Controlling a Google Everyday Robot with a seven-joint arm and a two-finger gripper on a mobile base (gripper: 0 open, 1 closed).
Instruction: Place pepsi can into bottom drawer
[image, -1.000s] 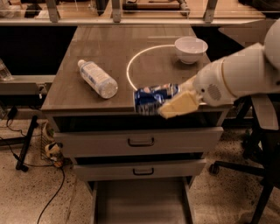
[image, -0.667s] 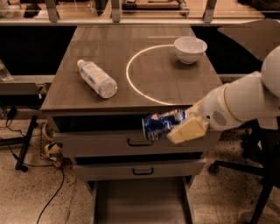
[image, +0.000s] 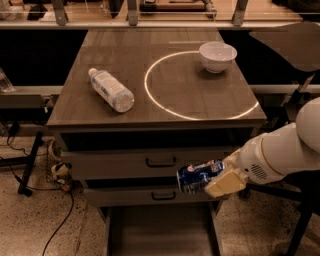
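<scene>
My gripper (image: 220, 179) is shut on the pepsi can (image: 198, 176), a dark-blue can with white markings held on its side. It hangs in front of the cabinet's two upper drawers, right of their dark handles. The bottom drawer (image: 160, 234) is pulled open below, a shallow grey-brown tray with a flat floor. The can is above the drawer's right part and clear of it. My white arm (image: 280, 152) comes in from the right.
A clear plastic water bottle (image: 111, 89) lies on its side on the cabinet top (image: 165, 80). A white bowl (image: 217, 55) stands at the back right, on a white circle. Cables and a table leg (image: 30, 155) are at the left on the floor.
The gripper has carried the can down off the front edge of the cabinet top, lowering it past the top drawer to the level of the second drawer.
</scene>
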